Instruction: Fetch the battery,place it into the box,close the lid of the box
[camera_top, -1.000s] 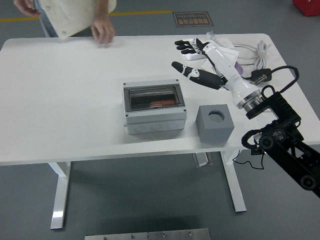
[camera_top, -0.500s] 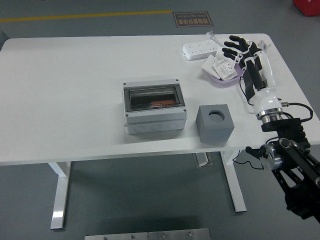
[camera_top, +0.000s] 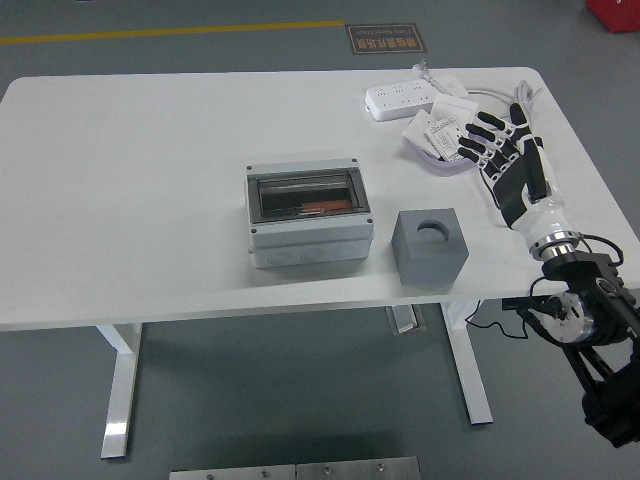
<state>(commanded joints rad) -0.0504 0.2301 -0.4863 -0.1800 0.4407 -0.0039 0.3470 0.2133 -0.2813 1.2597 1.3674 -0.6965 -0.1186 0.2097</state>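
Observation:
A light grey box (camera_top: 310, 240) stands mid-table with its dark see-through lid (camera_top: 307, 192) lying flat over the opening. A small reddish battery (camera_top: 322, 208) shows through the lid, inside the box. My right hand (camera_top: 490, 145) hovers near the table's right edge, well to the right of the box. Its black-tipped fingers (camera_top: 478, 121) are spread and hold nothing, pointing toward a purple bowl. My left arm is out of view.
A grey block (camera_top: 430, 250) with a round hole on top stands just right of the box. The purple bowl (camera_top: 441, 162) of white packets, a white power strip (camera_top: 400, 97) and a white cable (camera_top: 500, 93) lie at the back right.
My right hand has swung from near the box's right side out toward the table's right edge and lowered a little. The person at the far left corner has left the view.

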